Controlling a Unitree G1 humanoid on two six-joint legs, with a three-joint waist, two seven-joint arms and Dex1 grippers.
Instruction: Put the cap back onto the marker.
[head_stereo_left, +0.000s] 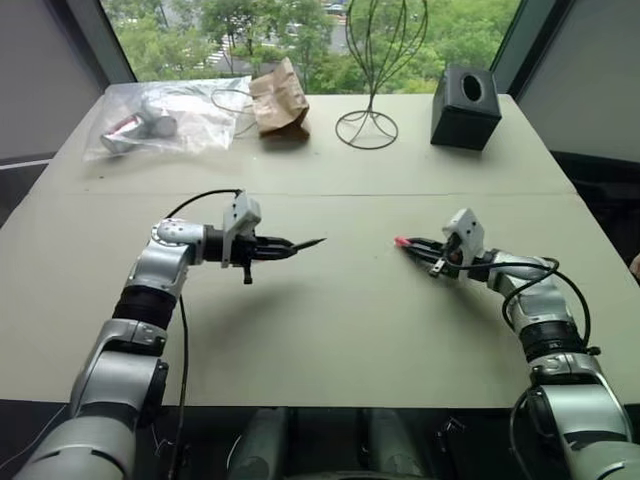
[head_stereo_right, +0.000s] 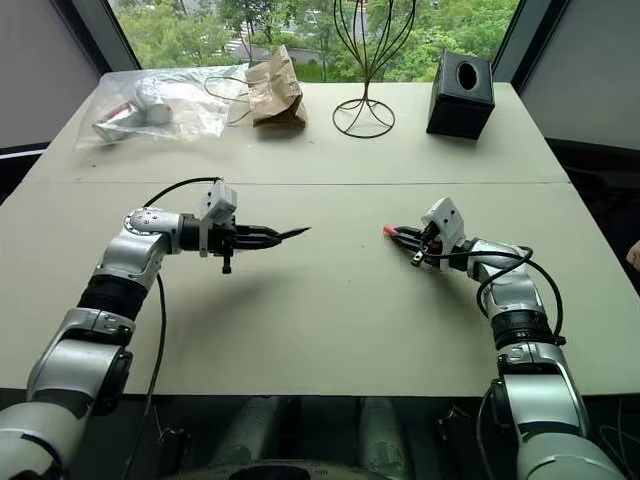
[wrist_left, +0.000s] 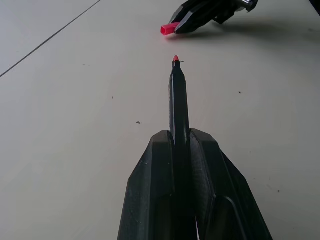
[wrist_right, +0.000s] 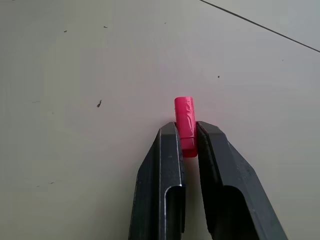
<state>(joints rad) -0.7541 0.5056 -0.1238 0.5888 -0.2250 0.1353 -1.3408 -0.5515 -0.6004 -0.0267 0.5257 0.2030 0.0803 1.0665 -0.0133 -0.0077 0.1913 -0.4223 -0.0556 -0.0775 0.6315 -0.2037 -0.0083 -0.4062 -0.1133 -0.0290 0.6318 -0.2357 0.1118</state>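
My left gripper (head_stereo_left: 285, 249) is shut on the marker (head_stereo_left: 305, 245), a slim black stick that juts out past its fingertips toward the right, a little above the table. In the left wrist view the marker (wrist_left: 178, 100) ends in a small red tip aimed at the other gripper. My right gripper (head_stereo_left: 418, 246) is shut on the cap (head_stereo_left: 402, 241), a tiny pink-red cylinder that pokes out beyond its fingertips toward the left. The cap (wrist_right: 185, 121) sits pinched between the two black fingers in the right wrist view. A gap of bare table separates the marker tip from the cap.
Along the far edge of the beige table (head_stereo_left: 330, 330) lie a clear plastic bag with items (head_stereo_left: 160, 120), a crumpled brown paper bag (head_stereo_left: 278, 100), a wire stand (head_stereo_left: 370, 95) and a black box with a round hole (head_stereo_left: 466, 108). A seam runs across the table.
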